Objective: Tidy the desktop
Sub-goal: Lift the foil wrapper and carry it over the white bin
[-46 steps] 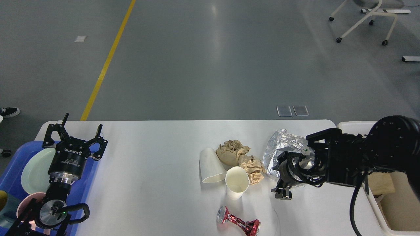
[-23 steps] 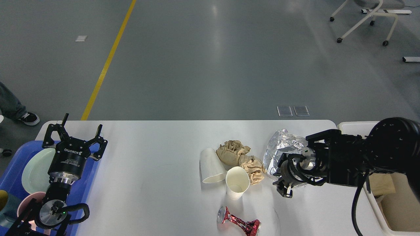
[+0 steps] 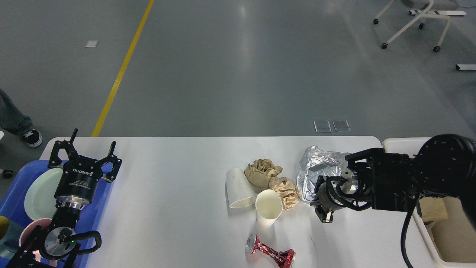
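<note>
Matt white desktop [image 3: 178,175] — crinkled shiny foil [image 3: 316,169]

Lower left of frame: matte black two-finger gripper [image 3: 84,152] with angular linked fingers on a black cylindrical body printed "ROBOTIQ" in white, then a silver metal collar, a round silver joint cap with a small green light, and a looped black cable. Right of frame: bulky black arm [image 3: 442,169] with rounded, finely dotted housing, boxy black wrist, silver disc among curved black cables, one thick black cable hanging down; its black gripper [image 3: 324,215] is seen end-on.
</note>
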`<control>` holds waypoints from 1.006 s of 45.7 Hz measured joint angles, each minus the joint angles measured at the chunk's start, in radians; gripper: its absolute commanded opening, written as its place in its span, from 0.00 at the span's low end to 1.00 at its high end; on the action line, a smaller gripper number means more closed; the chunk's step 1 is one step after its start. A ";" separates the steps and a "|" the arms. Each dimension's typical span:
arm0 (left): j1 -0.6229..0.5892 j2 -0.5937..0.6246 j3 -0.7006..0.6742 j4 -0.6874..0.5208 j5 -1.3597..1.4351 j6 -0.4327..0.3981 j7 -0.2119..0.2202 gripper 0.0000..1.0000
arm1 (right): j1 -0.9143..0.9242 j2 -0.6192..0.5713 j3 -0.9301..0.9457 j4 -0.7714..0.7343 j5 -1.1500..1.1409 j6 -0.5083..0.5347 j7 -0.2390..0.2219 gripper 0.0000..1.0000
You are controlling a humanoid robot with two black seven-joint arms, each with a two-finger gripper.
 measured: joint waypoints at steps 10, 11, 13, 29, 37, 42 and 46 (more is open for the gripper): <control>0.000 0.000 0.000 0.000 0.000 0.000 0.000 0.96 | 0.019 -0.018 0.001 0.007 -0.004 0.000 -0.002 0.00; 0.000 0.000 0.000 0.000 0.000 0.000 0.000 0.96 | 0.022 -0.024 0.000 0.010 -0.005 -0.001 -0.002 0.00; 0.000 0.000 0.000 0.000 0.000 0.000 0.000 0.96 | 0.032 -0.036 -0.002 0.017 -0.010 -0.001 -0.003 0.00; 0.000 0.000 0.000 0.000 0.000 0.000 0.001 0.96 | 0.232 -0.208 -0.062 0.212 -0.125 -0.002 -0.034 0.00; 0.000 0.000 0.000 0.000 0.000 0.000 0.002 0.96 | 0.410 -0.276 -0.108 0.382 -0.300 0.048 -0.048 0.00; 0.000 0.000 0.000 0.000 0.000 0.000 0.002 0.96 | 0.535 -0.303 -0.157 0.493 -0.483 0.120 -0.053 0.00; 0.000 0.000 0.000 0.000 0.000 0.000 0.002 0.96 | 0.618 -0.311 -0.202 0.546 -0.651 0.216 -0.053 0.00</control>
